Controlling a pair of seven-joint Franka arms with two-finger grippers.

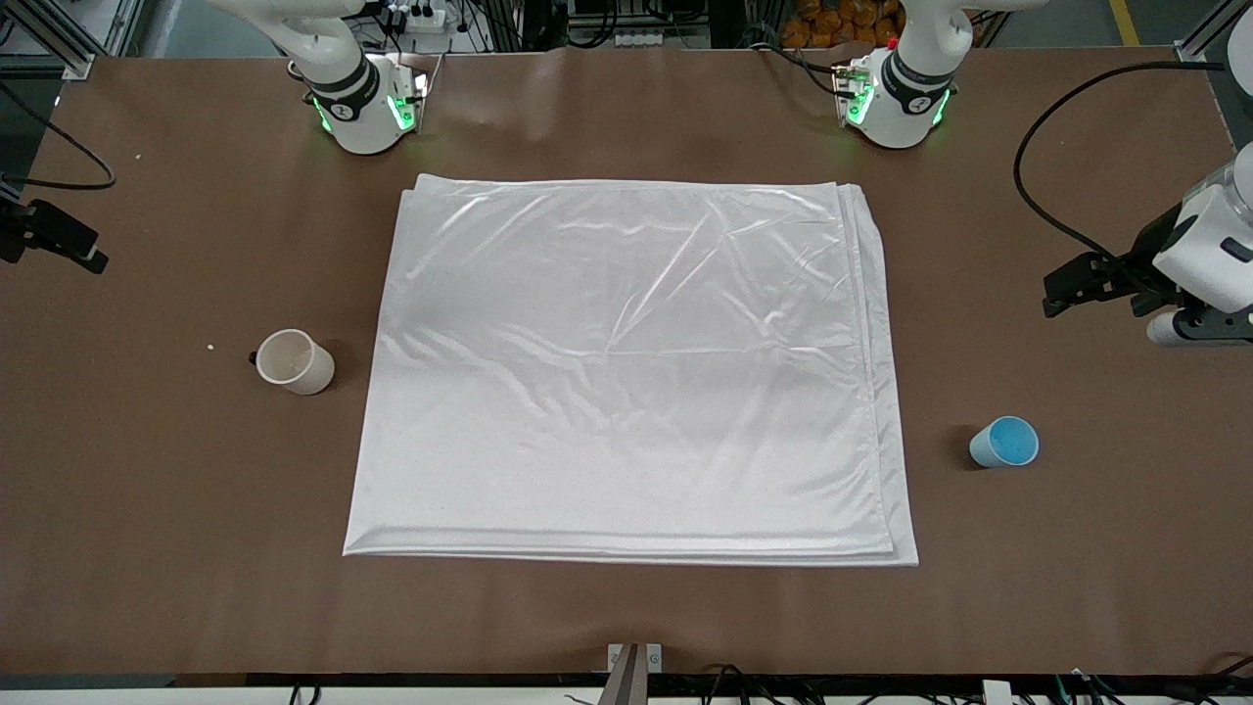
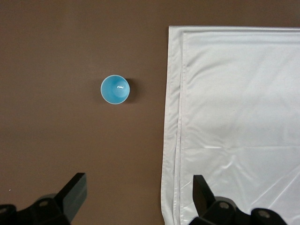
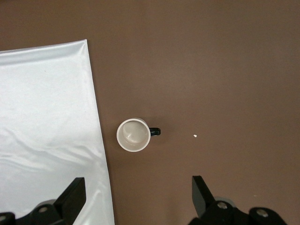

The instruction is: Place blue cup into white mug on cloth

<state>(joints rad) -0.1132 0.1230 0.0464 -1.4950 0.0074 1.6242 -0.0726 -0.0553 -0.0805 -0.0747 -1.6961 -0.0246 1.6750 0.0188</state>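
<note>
The white mug (image 1: pixel 294 361) stands upright on the bare brown table, beside the cloth's (image 1: pixel 626 372) edge at the right arm's end. The blue cup (image 1: pixel 1004 442) stands upright on the bare table beside the cloth's edge at the left arm's end, a little nearer to the front camera than the mug. My left gripper (image 2: pixel 139 197) is open and empty, high over the table near the cloth's edge (image 2: pixel 234 117), apart from the blue cup (image 2: pixel 115 89). My right gripper (image 3: pixel 138 197) is open and empty, high over the table, apart from the mug (image 3: pixel 133 135) and beside the cloth (image 3: pixel 47 117).
The left gripper (image 1: pixel 1077 284) shows at the table's left-arm end and the right gripper (image 1: pixel 69 245) at its right-arm end. A small white crumb (image 1: pixel 209 347) lies beside the mug. A black cable (image 1: pixel 1038 147) loops over the table near the left arm.
</note>
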